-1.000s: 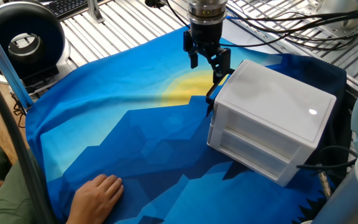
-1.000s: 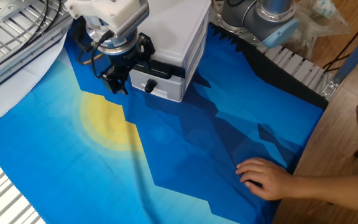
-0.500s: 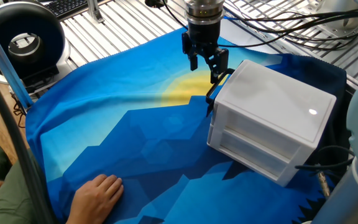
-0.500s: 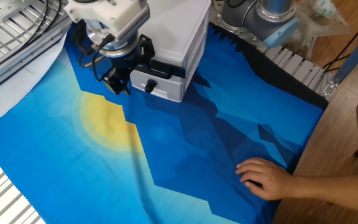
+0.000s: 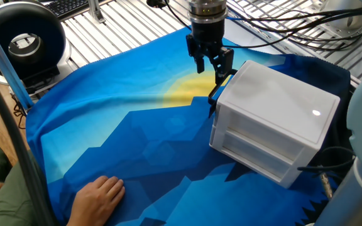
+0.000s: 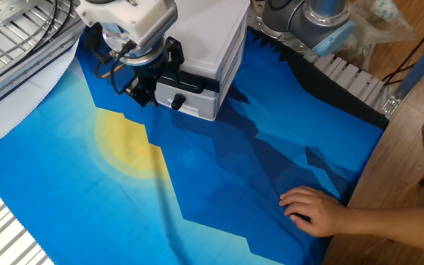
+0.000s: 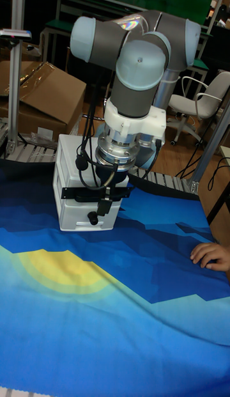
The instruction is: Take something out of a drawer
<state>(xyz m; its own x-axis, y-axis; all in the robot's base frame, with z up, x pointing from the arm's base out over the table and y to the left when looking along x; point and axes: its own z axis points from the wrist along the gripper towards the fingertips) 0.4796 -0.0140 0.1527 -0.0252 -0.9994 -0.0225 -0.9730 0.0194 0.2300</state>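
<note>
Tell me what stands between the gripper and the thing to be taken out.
The shut drawer itself: the gripper sits at its black handle, and no contents show through the white drawer unit.

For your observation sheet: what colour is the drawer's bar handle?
Black, on the white drawer unit. The handle shows best in the tall fixed view.

Table cover: a blue cloth with a yellow sun patch.
Table surface: ribbed metal slats around the cloth.
Floor: brown wood beside the table.
Behind the table: an open cardboard box, a white office chair, green-topped benches.
Corner: a black round fan.
</note>
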